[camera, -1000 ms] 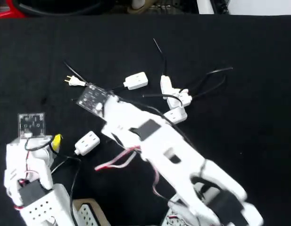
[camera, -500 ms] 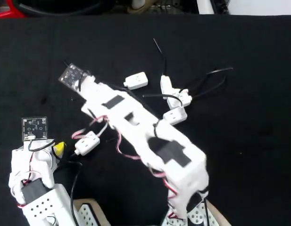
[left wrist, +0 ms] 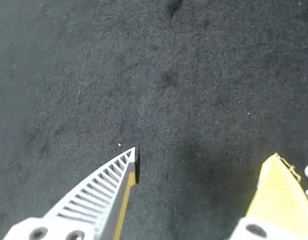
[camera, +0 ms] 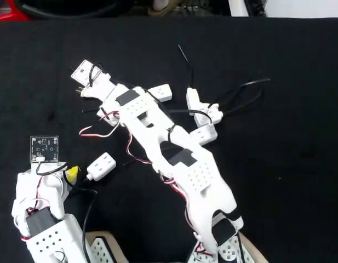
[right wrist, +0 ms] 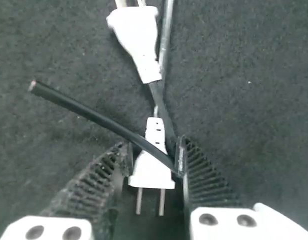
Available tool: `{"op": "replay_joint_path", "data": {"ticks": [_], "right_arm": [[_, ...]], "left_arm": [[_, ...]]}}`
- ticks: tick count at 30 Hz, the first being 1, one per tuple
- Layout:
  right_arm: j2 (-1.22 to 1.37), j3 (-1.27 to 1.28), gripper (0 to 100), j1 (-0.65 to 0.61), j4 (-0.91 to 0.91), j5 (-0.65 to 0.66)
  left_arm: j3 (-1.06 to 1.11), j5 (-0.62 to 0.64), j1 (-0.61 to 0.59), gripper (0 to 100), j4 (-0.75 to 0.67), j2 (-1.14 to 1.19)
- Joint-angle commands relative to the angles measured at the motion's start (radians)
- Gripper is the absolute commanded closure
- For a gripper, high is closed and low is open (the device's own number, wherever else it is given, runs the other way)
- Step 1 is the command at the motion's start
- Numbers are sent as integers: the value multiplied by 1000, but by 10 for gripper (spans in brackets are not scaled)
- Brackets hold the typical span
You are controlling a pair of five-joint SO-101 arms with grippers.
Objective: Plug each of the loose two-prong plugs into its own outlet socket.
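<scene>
Right hand [right wrist: 154,146] straddles a white two-prong plug [right wrist: 151,170], prongs pointing back toward the wrist, with a black cord [right wrist: 94,117] pressed across it. Just past the fingertips lies a second plug [right wrist: 136,35]. Farther off, one outlet socket [camera: 101,166] sits unfilled beside the left hand [left wrist: 203,165] — spread over bare tabletop [left wrist: 144,75]. Judging by this, the plugging is barely begun.

The tabletop [camera: 300,164] is flat black all over. At the right end effector [right wrist: 153,150], whose ribbed fingers [right wrist: 203,175] are dark grey, the plug [right wrist: 151,170] is white with silvery prongs. Its cord [right wrist: 94,115] is glossy black. A second plug [right wrist: 136,35] is white too. The left end effector [left wrist: 206,155] pairs one white ribbed finger with one yellow. The sockets [camera: 101,166] are white. The right arm [camera: 179,159] is white with black patches and trails red-and-white wires [camera: 95,131].
</scene>
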Motion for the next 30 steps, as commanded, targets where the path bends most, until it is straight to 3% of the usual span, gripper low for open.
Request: {"op": "replay_joint_path", "data": {"ticks": [1, 5, 13, 23, 28, 30], "right_arm": [[4, -56, 845, 29, 11, 51], [25, -90, 845, 28, 35, 83], [196, -401, 818, 46, 282, 126], [479, -941, 990, 38, 606, 176], [530, -1296, 987, 26, 888, 173], [504, -1291, 987, 21, 950, 173]], "left_arm": [[18, -6, 12, 625, 2, -2], [18, -6, 12, 625, 2, -2], [18, -6, 12, 625, 2, -3], [18, -6, 12, 625, 3, -3], [18, -6, 12, 625, 2, -3], [18, -6, 12, 625, 2, -3]]}}
